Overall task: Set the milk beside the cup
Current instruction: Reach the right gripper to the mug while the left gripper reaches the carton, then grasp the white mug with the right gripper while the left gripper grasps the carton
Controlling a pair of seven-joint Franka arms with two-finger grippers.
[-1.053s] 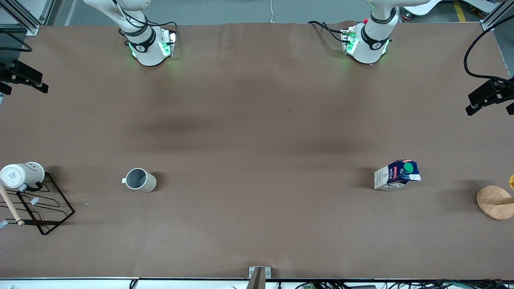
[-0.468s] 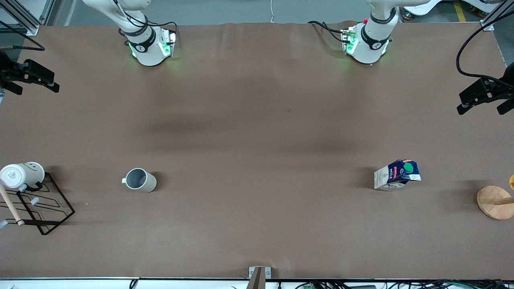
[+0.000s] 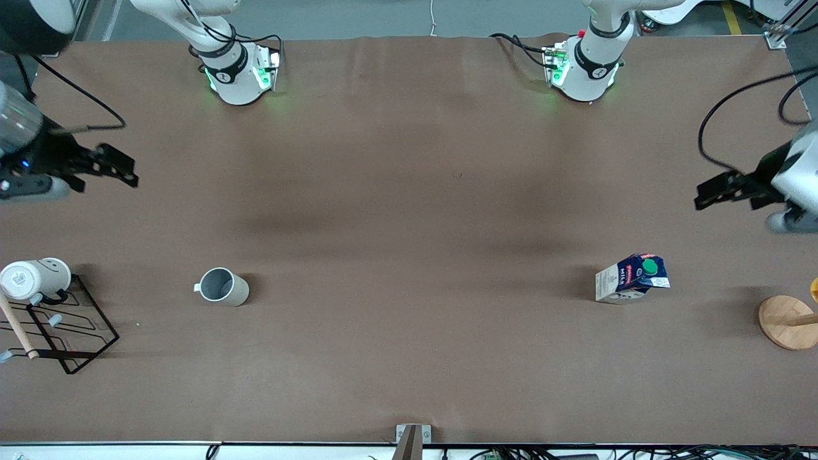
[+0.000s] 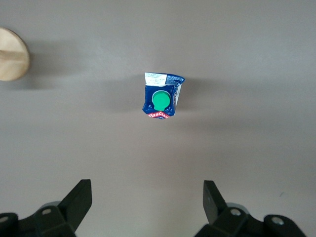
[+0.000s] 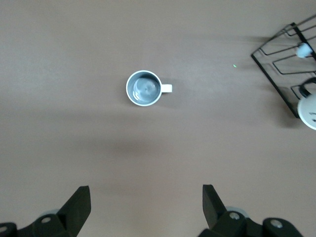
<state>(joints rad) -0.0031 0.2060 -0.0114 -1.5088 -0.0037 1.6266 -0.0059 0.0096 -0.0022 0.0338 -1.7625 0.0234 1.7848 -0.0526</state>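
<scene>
Both grippers farther in, milk [image 3: 631, 278] untouched

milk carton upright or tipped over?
Upright. The milk stands on its base on the table, and the left wrist view looks straight down on its gable top with the green cap.

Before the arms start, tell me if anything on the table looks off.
Nothing stands out. The milk and the cup stand upright, far apart, with no spill. A white mug hangs on the rack. Both pincers, left and right, are open in the air.
</scene>
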